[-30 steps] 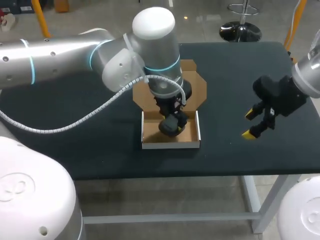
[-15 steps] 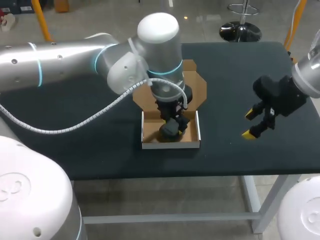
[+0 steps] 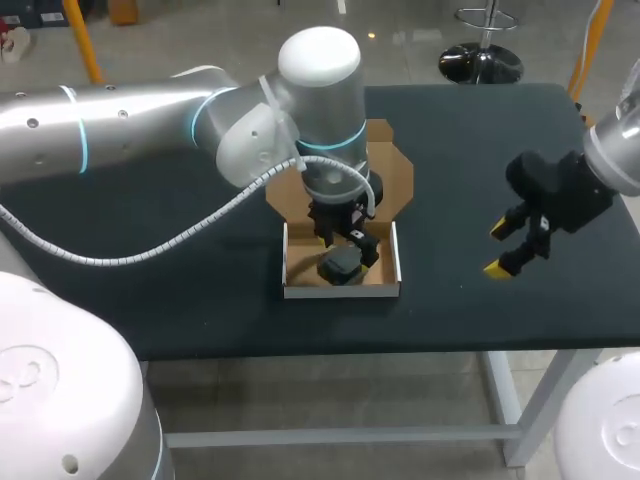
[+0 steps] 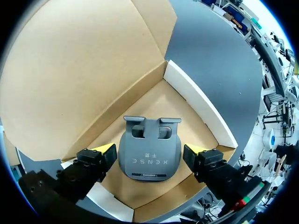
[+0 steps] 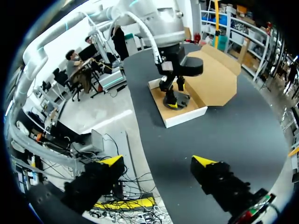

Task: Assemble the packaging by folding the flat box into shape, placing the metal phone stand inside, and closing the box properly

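Note:
The open cardboard box (image 3: 294,272) sits mid-table, its brown lid (image 3: 395,180) folded back flat behind it. The grey metal phone stand (image 3: 340,268) lies on the box floor (image 4: 187,116). My left gripper (image 3: 346,246) hangs straight down into the box, open. In the left wrist view the stand (image 4: 149,151) rests between the left gripper's (image 4: 150,151) yellow tips, with a narrow gap on each side. My right gripper (image 3: 505,248) is open above the table's right side, holding nothing. The right wrist view shows the box (image 5: 184,116) and left gripper (image 5: 173,95) well ahead of the right gripper (image 5: 156,163).
The dark table top (image 3: 470,150) is bare around the box. The left arm's white cable (image 3: 150,250) loops over the table's left part. The table's front edge (image 3: 400,340) runs close to the box.
My left gripper opened and let go of the phone stand, which now lies on the box floor. The left arm lowered slightly. The right arm kept still.

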Motion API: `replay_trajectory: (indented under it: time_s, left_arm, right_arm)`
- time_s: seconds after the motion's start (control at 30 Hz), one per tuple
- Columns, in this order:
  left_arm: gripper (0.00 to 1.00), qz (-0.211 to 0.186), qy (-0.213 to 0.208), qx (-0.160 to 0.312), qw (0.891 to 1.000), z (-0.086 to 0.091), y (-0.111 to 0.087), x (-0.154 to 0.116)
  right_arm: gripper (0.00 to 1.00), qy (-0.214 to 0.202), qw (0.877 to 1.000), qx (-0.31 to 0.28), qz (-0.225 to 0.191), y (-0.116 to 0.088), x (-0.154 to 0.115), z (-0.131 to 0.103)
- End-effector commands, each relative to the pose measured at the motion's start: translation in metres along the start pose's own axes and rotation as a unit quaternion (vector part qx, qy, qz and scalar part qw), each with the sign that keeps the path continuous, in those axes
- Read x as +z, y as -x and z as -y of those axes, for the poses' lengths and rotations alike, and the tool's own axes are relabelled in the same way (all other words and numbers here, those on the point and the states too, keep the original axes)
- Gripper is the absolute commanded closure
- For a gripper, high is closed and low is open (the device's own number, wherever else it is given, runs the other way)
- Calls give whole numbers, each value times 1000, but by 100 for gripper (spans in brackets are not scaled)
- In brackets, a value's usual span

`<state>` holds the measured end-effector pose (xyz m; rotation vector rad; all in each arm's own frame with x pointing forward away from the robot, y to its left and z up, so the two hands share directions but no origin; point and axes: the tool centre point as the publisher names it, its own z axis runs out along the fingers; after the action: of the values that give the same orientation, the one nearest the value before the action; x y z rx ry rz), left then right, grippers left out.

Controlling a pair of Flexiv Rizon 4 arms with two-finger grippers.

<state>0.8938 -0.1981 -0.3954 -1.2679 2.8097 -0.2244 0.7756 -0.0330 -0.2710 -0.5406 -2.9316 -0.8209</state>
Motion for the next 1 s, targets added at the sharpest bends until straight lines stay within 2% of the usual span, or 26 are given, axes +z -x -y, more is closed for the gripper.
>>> replay_trajectory:
  time_s: [0.03,0.23,0.47,0.5,0.97,1.0]
  left_arm:
    - [0,4,-14,-22,1000,-6,-1,-15]
    - [0,18,-13,-99,995,-6,-5,-33]
    - [0,53,-2,-176,983,-8,-13,-35]
    - [0,65,-6,-178,982,-8,-15,-34]
    - [0,65,-6,-178,982,-8,-15,-34]
    - [0,59,-3,-189,980,-10,-10,-34]
  right_arm:
    - [0,1,1000,-1,-1,0,-1,1]
    - [0,1,1000,-1,-1,0,-1,1]
    - [0,1,1000,-1,-1,0,-1,1]
    - [0,1,1000,-1,-1,0,-1,1]
    - [0,1,1000,-1,-1,0,-1,1]
    - [0,1,1000,-1,-1,0,-1,1]
